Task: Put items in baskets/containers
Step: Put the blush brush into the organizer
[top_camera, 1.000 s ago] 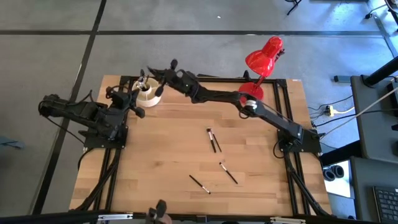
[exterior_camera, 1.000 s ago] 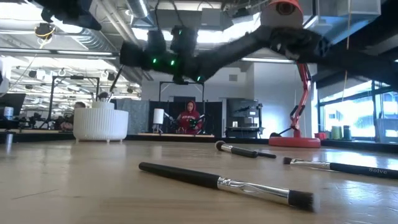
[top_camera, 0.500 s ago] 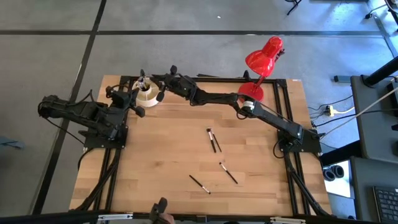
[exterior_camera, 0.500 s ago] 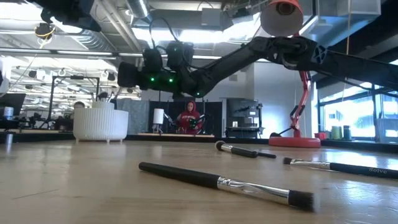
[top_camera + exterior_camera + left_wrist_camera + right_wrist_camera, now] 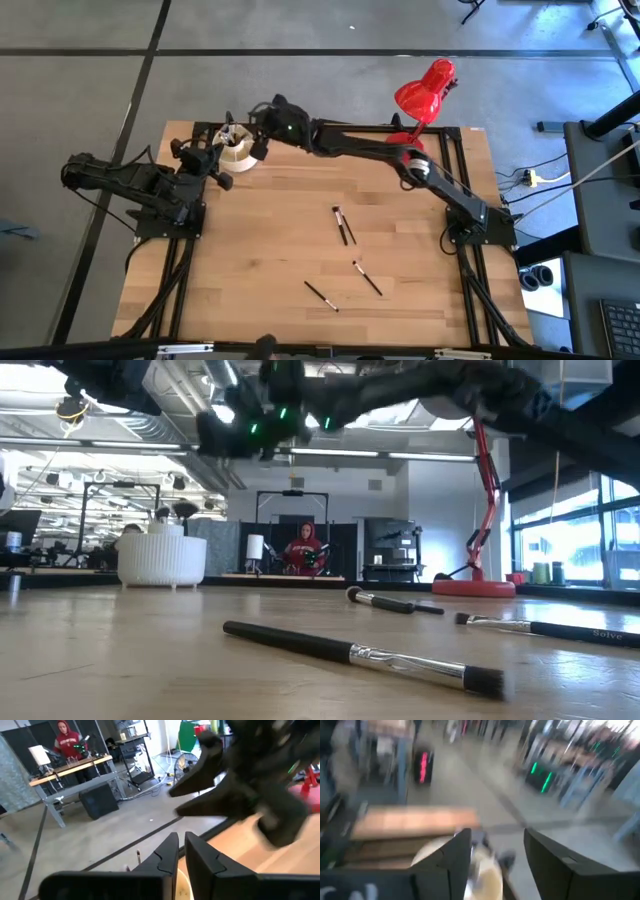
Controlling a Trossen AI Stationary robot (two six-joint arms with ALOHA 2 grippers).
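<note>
- Right gripper [image 5: 252,120], jaws now spread and empty, hovers above the cream cup [image 5: 236,148] at the worktop's [image 5: 270,230] far-left corner; brush apparently delivered.
- Left gripper [image 5: 212,160], jaws nearly closed, waits beside the cup.
- Loose brushes [image 5: 343,226] remain mid-worktop.

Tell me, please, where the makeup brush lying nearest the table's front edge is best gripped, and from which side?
Probably mid-handle, from straight above. That makeup brush lies flat on the bare table, apart from the others, so its thin dark handle is free on both sides; the fingers should close across its slanted length, clear of the bristle end.
</note>
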